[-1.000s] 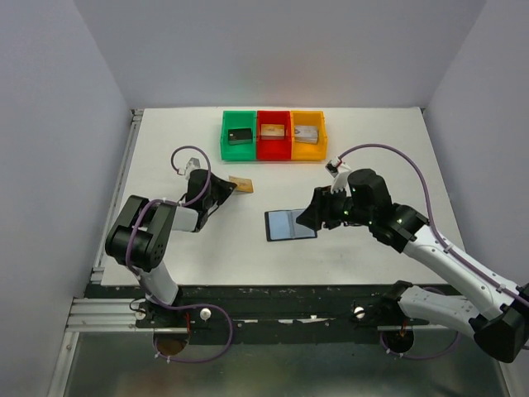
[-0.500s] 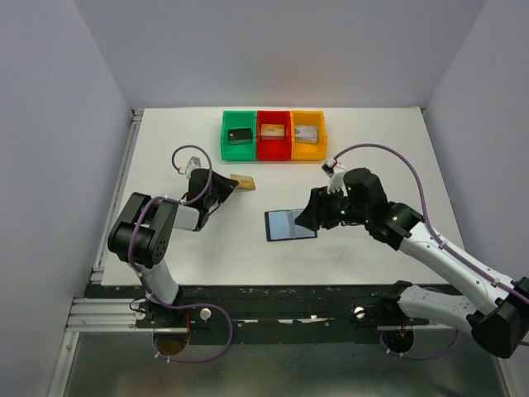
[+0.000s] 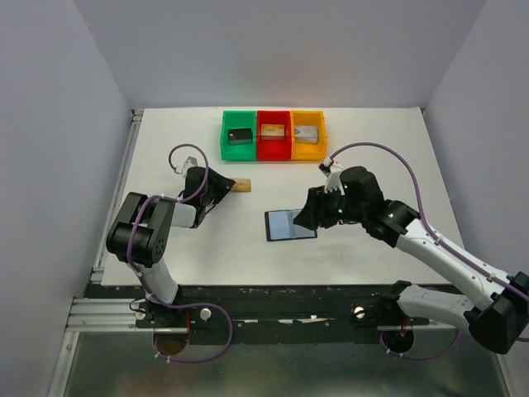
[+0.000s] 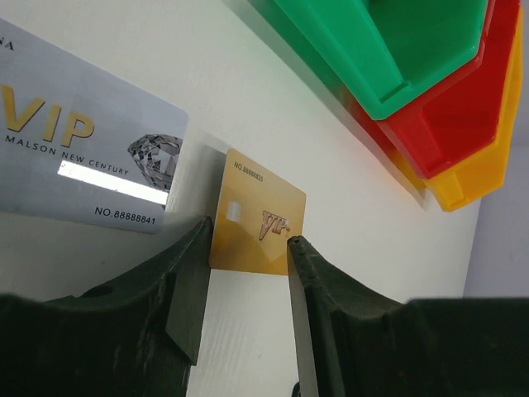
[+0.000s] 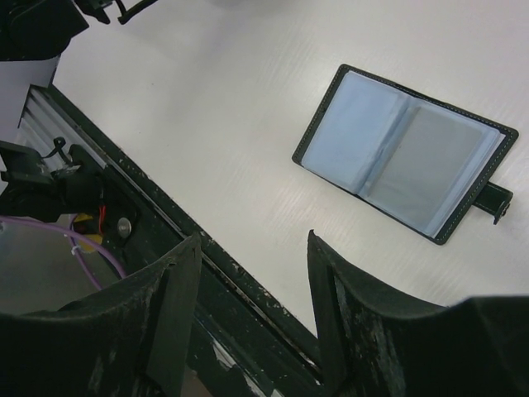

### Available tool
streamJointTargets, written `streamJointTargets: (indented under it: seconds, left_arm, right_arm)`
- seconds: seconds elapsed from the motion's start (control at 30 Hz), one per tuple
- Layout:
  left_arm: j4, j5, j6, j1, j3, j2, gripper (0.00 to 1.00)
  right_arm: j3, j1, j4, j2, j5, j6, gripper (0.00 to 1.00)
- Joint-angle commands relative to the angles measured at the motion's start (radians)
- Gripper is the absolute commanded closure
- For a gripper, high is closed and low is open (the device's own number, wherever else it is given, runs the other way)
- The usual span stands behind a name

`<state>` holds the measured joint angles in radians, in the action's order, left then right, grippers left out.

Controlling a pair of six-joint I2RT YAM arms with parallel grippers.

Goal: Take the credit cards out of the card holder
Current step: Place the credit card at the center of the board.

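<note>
Gold card [image 4: 260,217] sits between the spread left end effector's [image 4: 248,237] tips: likely light, stiff, slick; pinch its near edge.

You can read "VIP", "MALSON NEW CENTURY" and "NO.88888841" on the pale silver-grey plastic card [image 4: 83,157], and "VIP" with a small "NO.88888823" on the tan-gold plastic card [image 4: 256,219] beside it.

Left of the small tan-gold plastic card [image 4: 260,219], the pale silver-grey plastic VIP card [image 4: 83,157] is cut off by the picture's edge. The tan-gold card's near corners hide behind the fingers [image 4: 186,289] of the black left gripper [image 4: 248,248].
</note>
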<state>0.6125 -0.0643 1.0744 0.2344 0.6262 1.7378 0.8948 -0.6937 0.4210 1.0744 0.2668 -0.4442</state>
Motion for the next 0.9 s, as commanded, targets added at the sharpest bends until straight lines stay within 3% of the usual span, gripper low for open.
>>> streamJointTargets:
  seconds: [0.0, 0.3, 0.7, 0.87]
  left_arm:
    - [-0.1, -0.029, -0.06, -0.007, 0.052, -0.024, 0.48]
    - [-0.342, 0.003, -0.174, -0.007, 0.148, -0.055, 0.43]
    - [-0.48, 0.044, -0.238, -0.007, 0.194, -0.078, 0.4]
    - [-0.525, 0.119, -0.257, -0.004, 0.184, -0.171, 0.34]
  right_arm:
    - [0.026, -0.001, 0.019, 0.019, -0.014, 0.015, 0.38]
    - [0.029, -0.001, 0.033, 0.039, -0.028, 0.016, 0.38]
    - [0.042, -0.001, 0.071, 0.042, -0.086, 0.039, 0.38]
    - [0.041, -0.001, 0.102, 0.045, -0.199, 0.032, 0.37]
